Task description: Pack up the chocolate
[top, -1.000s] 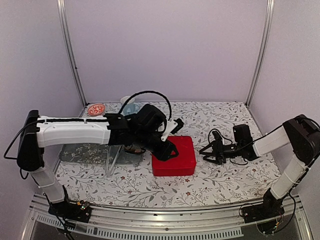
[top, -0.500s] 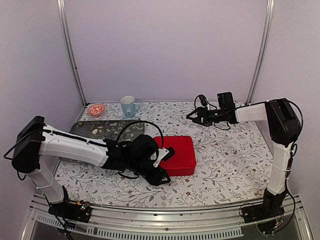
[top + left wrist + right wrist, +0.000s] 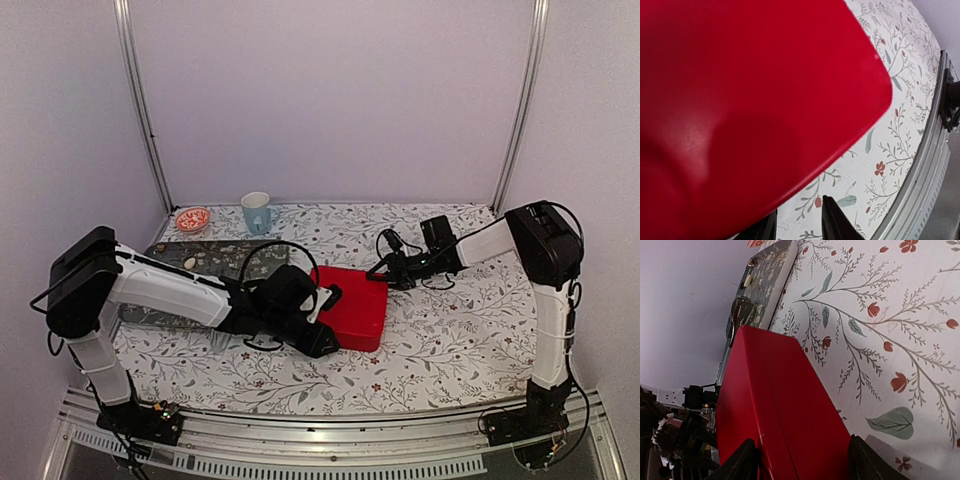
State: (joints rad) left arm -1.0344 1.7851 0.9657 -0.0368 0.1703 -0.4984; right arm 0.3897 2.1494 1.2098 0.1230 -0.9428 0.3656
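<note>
One small whitish chocolate lump point(image 3: 190, 262), perhaps more, lies on the dark tray point(image 3: 215, 252).

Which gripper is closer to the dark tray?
Left. The left gripper is at the red box's side facing the tray; the right gripper is at the box's far right corner, with the box between it and the tray.

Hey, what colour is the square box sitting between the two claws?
The box is plain red, best seen in the left wrist view.
</note>
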